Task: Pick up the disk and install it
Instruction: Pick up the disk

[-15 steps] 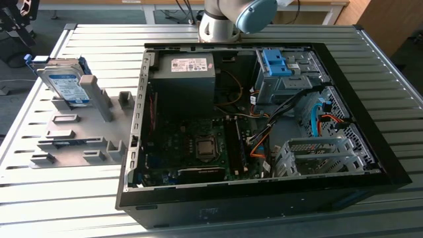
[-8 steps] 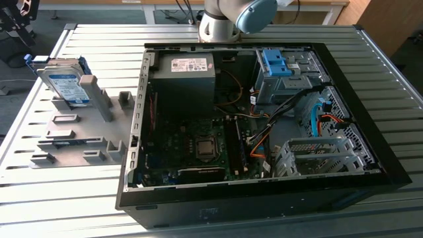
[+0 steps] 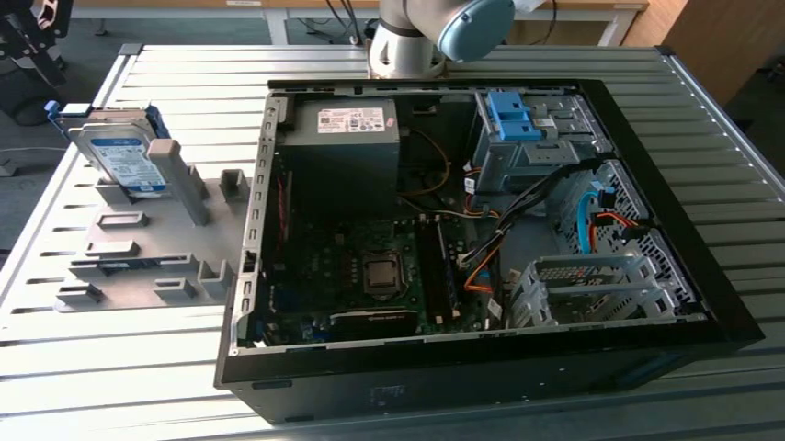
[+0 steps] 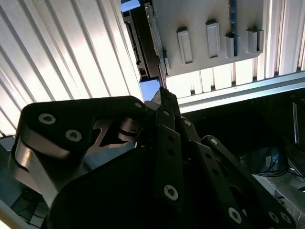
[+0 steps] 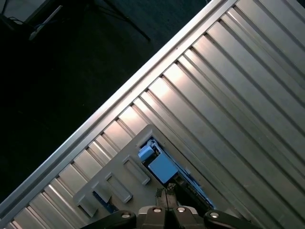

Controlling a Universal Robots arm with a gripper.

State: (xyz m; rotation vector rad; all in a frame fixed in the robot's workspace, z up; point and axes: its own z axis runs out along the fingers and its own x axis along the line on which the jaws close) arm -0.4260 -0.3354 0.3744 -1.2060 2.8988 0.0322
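The disk (image 3: 123, 158), silver with a white and blue label and blue rails, stands on edge in a grey slotted holder (image 3: 142, 271) on the exterior view's left. In both wrist views my gripper (image 5: 167, 193) (image 4: 162, 80) hangs high above the table, over the holder (image 5: 119, 183) (image 4: 205, 21). Its thin fingertips lie together with nothing between them. Just beyond the fingertips, far below, the disk (image 5: 162, 167) shows its blue rail ends, and it appears edge-on (image 4: 143, 47) in the second wrist view.
An open black computer case (image 3: 491, 377) lies on the ribbed aluminium table (image 3: 123, 377). Inside are a dark power supply box (image 3: 349, 138), a motherboard, cables, a blue latch on a metal cage (image 3: 516, 119) and a grey drive cage (image 3: 589, 285). The arm's base (image 3: 411, 41) stands behind the case.
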